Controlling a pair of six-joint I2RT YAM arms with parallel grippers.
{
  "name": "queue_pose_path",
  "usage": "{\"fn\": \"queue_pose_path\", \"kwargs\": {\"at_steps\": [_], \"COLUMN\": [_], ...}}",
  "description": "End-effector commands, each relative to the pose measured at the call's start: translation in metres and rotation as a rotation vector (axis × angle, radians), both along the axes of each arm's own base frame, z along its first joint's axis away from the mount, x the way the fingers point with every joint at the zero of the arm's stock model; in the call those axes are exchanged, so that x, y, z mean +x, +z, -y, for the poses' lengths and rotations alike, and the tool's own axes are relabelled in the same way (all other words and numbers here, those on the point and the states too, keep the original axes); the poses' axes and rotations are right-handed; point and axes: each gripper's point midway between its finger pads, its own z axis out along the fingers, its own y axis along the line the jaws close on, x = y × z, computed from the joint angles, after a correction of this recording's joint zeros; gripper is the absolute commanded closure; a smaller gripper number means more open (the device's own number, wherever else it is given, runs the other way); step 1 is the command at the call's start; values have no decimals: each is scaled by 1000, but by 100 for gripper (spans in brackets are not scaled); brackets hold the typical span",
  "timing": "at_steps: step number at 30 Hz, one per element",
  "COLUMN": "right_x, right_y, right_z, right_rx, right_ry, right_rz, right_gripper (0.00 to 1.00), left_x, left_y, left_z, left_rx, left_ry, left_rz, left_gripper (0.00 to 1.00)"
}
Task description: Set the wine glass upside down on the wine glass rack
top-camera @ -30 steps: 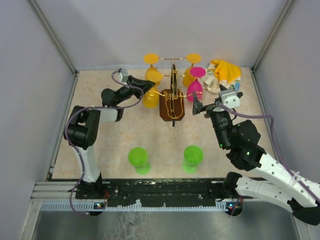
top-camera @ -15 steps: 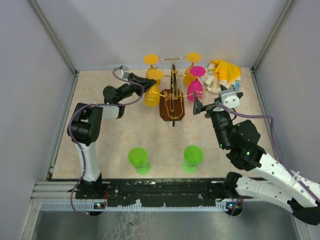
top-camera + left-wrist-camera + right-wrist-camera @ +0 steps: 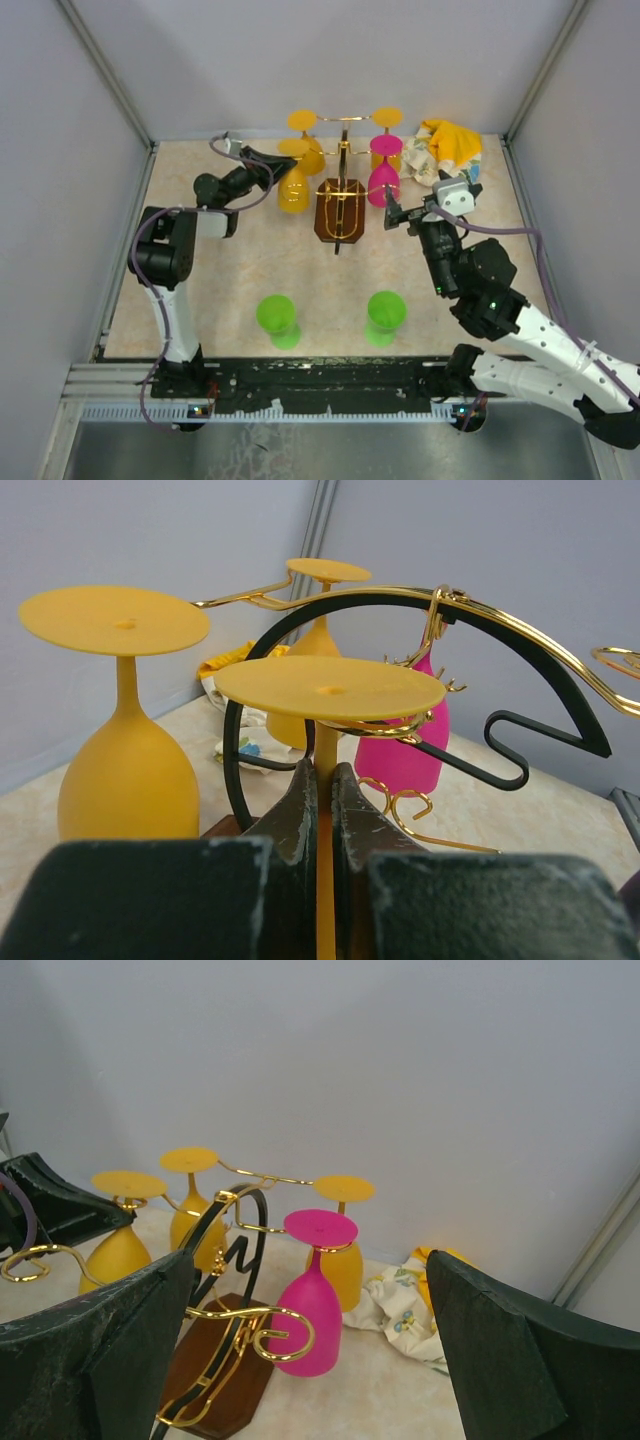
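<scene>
Since the earlier frame, the left gripper has carried the inverted yellow wine glass leftward. We find it clamped on the stem, beside the wine glass rack. We judge seating unconfirmed. The right gripper stands open and empty.

Left wrist view: the left hand hides the bowl of the yellow wine glass it pinches; we see only the foot and upper stem. The hand's body is a blurred dark mass along the lower edge. The right edge cuts the wine glass rack. Right wrist view: both fingers of the right hand run off the frame, and one covers part of the cloth. From above, we cannot tell whether the foot rests in a hook.
</scene>
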Motion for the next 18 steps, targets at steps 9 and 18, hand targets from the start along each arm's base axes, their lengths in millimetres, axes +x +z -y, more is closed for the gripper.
{"fn": "queue_pose_path", "kwargs": {"at_steps": [9,18], "right_x": [6,9], "right_y": [-3,-5], "right_z": [-5,-13], "right_rx": [-8,-13], "right_ry": [-13,4], "right_rz": [-7,-12], "right_gripper": [1,1], "left_x": [-62,-72], "left_y": [47,46], "left_z": [6,13], "left_rx": [-3,-4], "left_ry": [-61,-88], "left_rz": [300,288], "left_gripper": [100,80]}}
